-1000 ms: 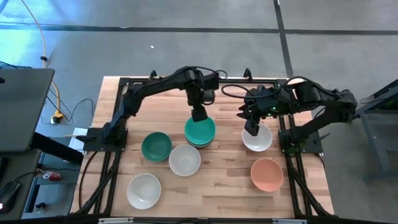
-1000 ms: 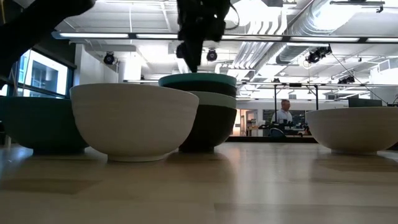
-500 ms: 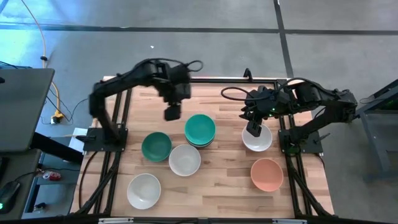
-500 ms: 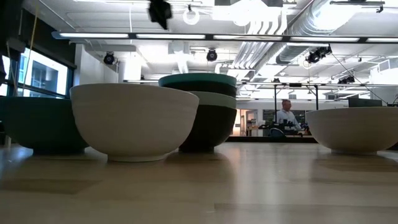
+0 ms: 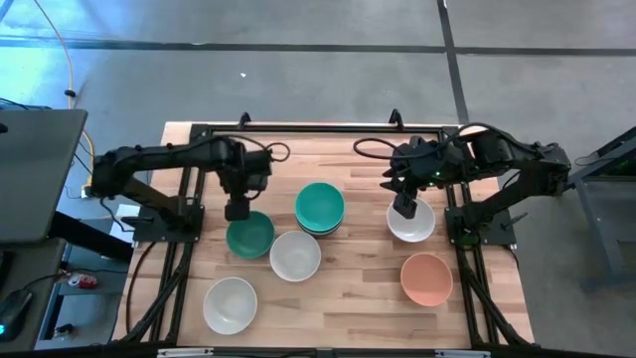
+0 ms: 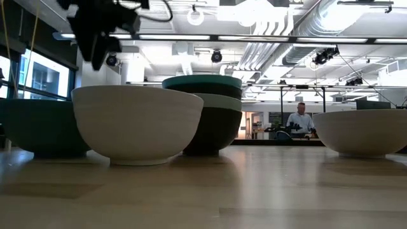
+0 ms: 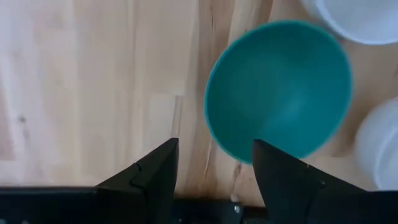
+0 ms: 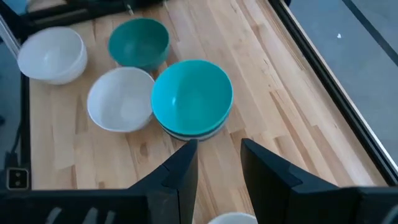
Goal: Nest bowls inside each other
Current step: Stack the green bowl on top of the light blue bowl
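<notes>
Teal bowl (image 8: pixel 192 96) topping stack, low-view person (image 6: pixel 300 118)

I'm seeing three white bowls (image 5: pixel 295 256), one dark green bowl (image 5: pixel 249 234), one salmon bowl (image 5: pixel 426 278), and one stack (image 5: pixel 319 208) topped teal.

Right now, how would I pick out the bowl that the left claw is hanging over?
Find the stack of nested bowls with the teal bowl on top, in the middle of the wooden table. Just left of that stack sits a single dark green bowl, with the open left gripper above its far rim. It is the only dark green bowl; the loose bowls beside it are white.
</notes>
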